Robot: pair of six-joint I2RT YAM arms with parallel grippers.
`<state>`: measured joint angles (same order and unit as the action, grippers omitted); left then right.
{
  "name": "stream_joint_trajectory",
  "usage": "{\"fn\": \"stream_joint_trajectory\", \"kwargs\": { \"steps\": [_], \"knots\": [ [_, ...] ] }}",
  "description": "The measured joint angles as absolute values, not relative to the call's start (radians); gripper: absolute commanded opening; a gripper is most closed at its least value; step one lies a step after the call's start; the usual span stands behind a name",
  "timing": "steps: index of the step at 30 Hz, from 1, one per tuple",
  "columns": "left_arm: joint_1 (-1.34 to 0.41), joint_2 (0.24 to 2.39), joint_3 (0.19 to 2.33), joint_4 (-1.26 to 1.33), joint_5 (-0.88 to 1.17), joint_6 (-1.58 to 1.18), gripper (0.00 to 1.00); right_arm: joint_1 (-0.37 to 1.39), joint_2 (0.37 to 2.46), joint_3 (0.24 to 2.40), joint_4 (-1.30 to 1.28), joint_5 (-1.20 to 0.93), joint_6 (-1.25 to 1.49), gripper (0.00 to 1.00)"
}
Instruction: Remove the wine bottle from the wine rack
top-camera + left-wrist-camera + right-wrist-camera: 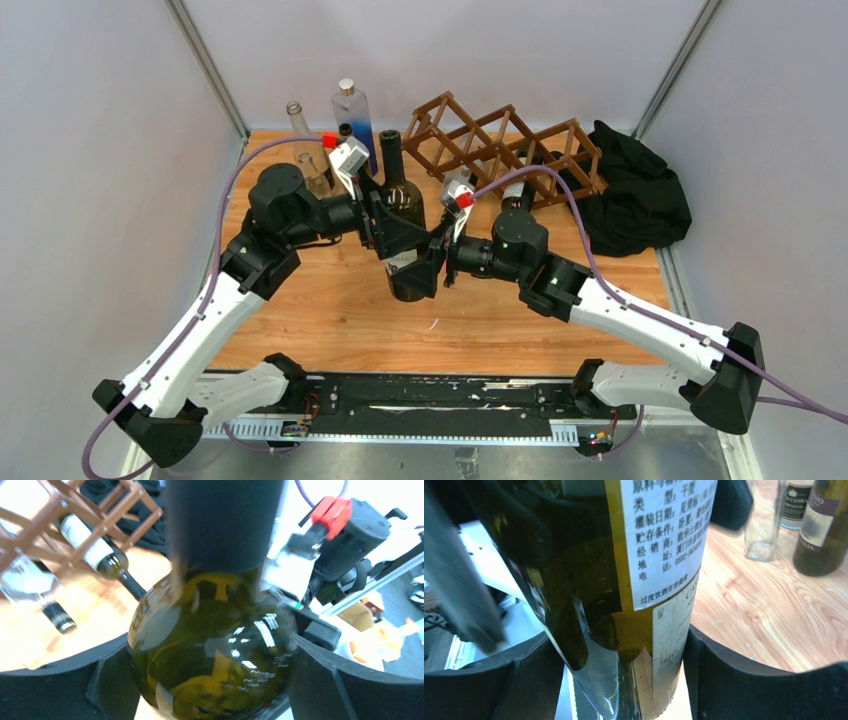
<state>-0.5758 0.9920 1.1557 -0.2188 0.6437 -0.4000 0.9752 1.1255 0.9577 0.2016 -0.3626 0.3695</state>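
A dark green wine bottle (402, 195) with a white back label is held upright at mid-table, out of the rack. My left gripper (392, 222) is open around its shoulder, which fills the left wrist view (210, 645). My right gripper (432, 262) is shut on its lower body, by the label (659, 540). The brown wooden lattice wine rack (480, 130) stands behind at the back right and also shows in the left wrist view (65, 510). Another labelled bottle (515, 190) lies in the rack, neck pointing forward. I cannot tell if the held bottle's base touches the table.
Several bottles stand at the back left: a thin clear one (298, 125), a tall clear one with a silver cap (352, 110), and a dark one (824, 530). A black cloth heap (635, 190) lies right of the rack. Grey walls close in three sides.
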Motion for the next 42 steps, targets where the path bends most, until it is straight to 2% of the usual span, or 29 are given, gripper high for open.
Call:
{"fn": "stream_joint_trajectory", "kwargs": {
  "steps": [6,10,14,21,22,23,24,26,27,34,42],
  "knots": [
    [-0.542,0.992,1.23,-0.215,0.645,-0.431,0.98,0.996,1.121,0.968,0.106,-0.305,0.294,0.0],
    [-0.521,0.997,1.26,-0.197,0.664,-0.446,0.87,1.004,1.105,0.957,0.039,-0.271,0.263,0.0],
    [-0.511,1.013,1.274,-0.181,0.691,-0.453,0.67,1.007,1.094,0.944,-0.004,-0.248,0.231,0.0],
    [-0.493,1.065,1.284,-0.2,0.719,-0.423,0.13,1.009,1.072,0.937,-0.049,-0.223,0.209,0.0],
    [-0.493,1.071,1.291,-0.213,0.721,-0.413,0.07,1.01,1.071,0.936,-0.053,-0.217,0.208,0.08],
    [-0.493,1.079,1.3,-0.227,0.722,-0.4,0.02,1.01,1.071,0.933,-0.054,-0.216,0.208,0.25],
    [-0.494,1.086,1.31,-0.242,0.723,-0.391,0.0,1.01,1.071,0.932,-0.054,-0.212,0.208,0.48],
    [-0.495,1.107,1.343,-0.28,0.726,-0.364,0.0,1.01,1.071,0.931,-0.055,-0.198,0.209,0.81],
    [-0.495,1.117,1.356,-0.293,0.726,-0.353,0.0,1.01,1.071,0.931,-0.056,-0.186,0.209,0.87],
    [-0.462,1.262,1.515,-0.434,0.696,-0.166,0.0,1.01,1.019,0.93,-0.088,-0.071,0.241,0.92],
    [-0.357,1.449,1.572,-0.348,0.658,-0.093,0.0,1.009,0.838,0.853,-0.152,0.089,0.294,0.93]
  ]
}}
